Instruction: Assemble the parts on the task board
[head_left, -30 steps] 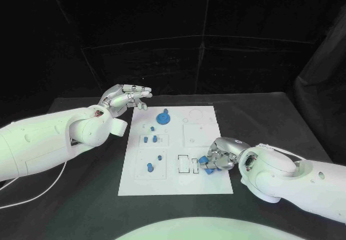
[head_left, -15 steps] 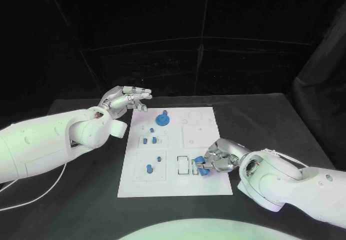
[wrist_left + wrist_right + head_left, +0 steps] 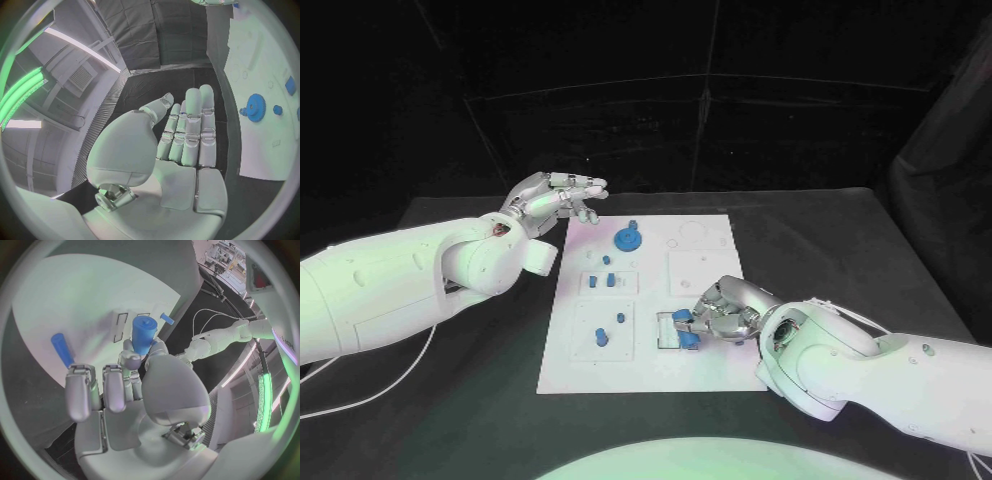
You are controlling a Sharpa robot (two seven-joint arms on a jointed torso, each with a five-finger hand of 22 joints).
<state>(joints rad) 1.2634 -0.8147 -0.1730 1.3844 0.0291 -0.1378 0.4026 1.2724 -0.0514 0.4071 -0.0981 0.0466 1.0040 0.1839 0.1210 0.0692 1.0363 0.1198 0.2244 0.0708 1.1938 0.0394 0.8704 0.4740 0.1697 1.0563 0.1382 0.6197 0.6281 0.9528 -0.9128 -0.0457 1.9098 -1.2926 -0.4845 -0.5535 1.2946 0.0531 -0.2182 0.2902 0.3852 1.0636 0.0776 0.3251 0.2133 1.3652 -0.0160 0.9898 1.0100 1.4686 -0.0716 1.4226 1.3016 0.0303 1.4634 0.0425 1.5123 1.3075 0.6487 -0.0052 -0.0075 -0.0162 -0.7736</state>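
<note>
The right robot hand [image 3: 715,313] pinched a short blue cylindrical part [image 3: 143,335] between thumb and finger, just above the rectangular slots near the front of the white task board [image 3: 711,370]. The part's long axis lay roughly level, in line with the slots. The left robot hand [image 3: 555,197] hovered beyond the board's far left corner, above the black surface [image 3: 848,240], fingers straight and holding nothing. A blue gear [image 3: 629,238] lay flat on the board.
</note>
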